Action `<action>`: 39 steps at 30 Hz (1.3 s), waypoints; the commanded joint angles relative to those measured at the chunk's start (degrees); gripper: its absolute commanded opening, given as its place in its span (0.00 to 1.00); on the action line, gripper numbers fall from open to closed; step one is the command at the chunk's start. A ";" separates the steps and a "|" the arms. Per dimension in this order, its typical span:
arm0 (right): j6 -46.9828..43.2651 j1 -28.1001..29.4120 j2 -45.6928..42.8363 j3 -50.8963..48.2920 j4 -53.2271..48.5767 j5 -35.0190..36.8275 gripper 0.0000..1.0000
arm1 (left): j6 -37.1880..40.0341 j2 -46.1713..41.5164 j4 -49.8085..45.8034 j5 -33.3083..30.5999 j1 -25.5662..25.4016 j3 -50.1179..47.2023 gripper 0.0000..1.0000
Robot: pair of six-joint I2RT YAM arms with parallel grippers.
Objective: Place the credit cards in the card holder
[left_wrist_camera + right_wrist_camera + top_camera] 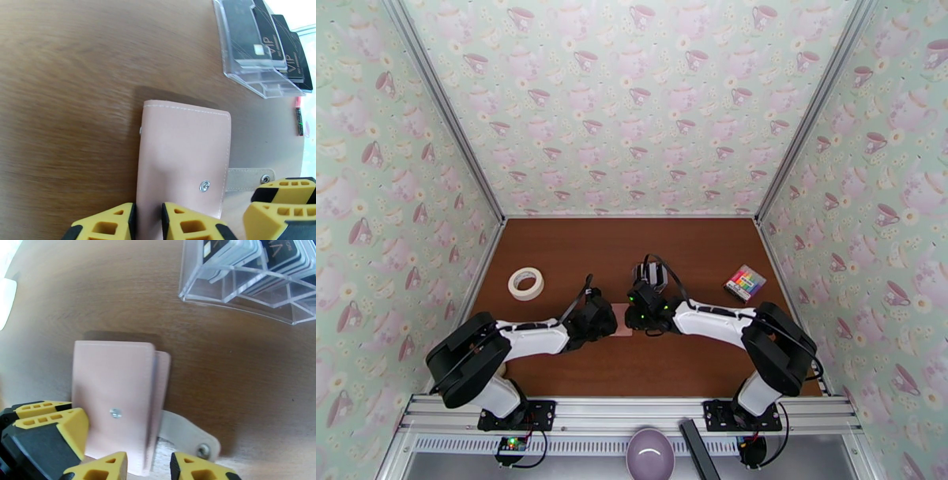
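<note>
Left claw [149,219] pinches the closed wallet's [183,154] edge on the counter [71,79]; right claw [149,465], narrow, straddles its tab [185,437] side, grip uncertain.

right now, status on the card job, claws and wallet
Left claw shut on the card holder, near corner. Right claw straddles its open edge by the snap tab, grip unclear. Holder closed; credit cards in clear rack. Nothing blocking.

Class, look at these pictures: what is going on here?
Two robot arms meet over the closed pink card holder on the table. The left tool pinches one edge. The right tool straddles the edge beside the unsnapped tab, grip unclear. The black credit cards sit in the clear rack nearby.
</note>
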 commanded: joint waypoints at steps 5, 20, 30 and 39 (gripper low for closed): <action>1.08 -1.19 2.25 -1.44 8.08 -6.62 0.36 | 4.70 2.47 -6.24 1.08 0.69 1.60 0.26; 2.38 -4.34 4.93 -4.79 15.29 -13.07 0.35 | 4.57 1.68 -5.14 1.98 0.70 0.66 0.28; 2.67 -4.47 3.83 -5.74 17.17 -14.88 0.34 | 4.58 1.47 -3.76 3.45 0.72 -0.17 0.37; 2.99 -4.52 3.61 -6.11 17.41 -15.51 0.33 | 4.65 -1.38 -5.01 2.99 0.77 -0.42 0.36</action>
